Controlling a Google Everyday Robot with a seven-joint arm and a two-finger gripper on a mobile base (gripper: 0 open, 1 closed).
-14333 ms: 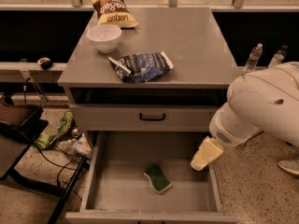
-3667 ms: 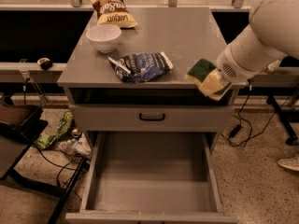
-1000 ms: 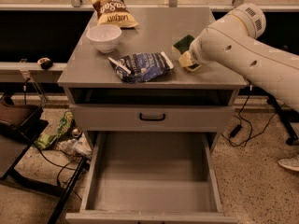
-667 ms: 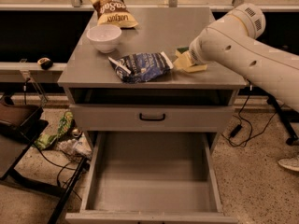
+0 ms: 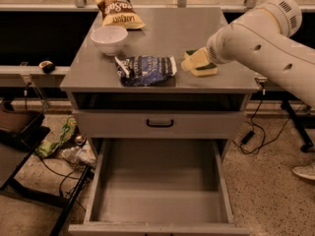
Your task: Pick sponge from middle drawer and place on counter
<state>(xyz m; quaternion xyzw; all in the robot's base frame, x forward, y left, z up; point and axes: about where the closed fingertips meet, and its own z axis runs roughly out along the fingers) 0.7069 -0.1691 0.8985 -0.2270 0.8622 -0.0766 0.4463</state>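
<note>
The sponge (image 5: 208,71), dark green over yellow foam, lies flat on the counter (image 5: 162,31) near its right front part. My gripper (image 5: 195,61) is open above the sponge, clear of it, at the tip of the white arm (image 5: 256,36) that reaches in from the right. The middle drawer (image 5: 157,183) is pulled fully open below, and its grey floor is bare.
A blue foil snack bag (image 5: 146,70) lies left of the sponge. A white bowl (image 5: 109,39) and a chips bag (image 5: 117,8) sit at the counter's back left. The shallower drawer front with a black handle (image 5: 160,123) is closed. Clutter and cables (image 5: 61,141) lie on the floor at left.
The sponge was lifted out of the middle drawer and carried up over the counter. Over the last second my open gripper moved up off it, and it now lies flat on the counter.
</note>
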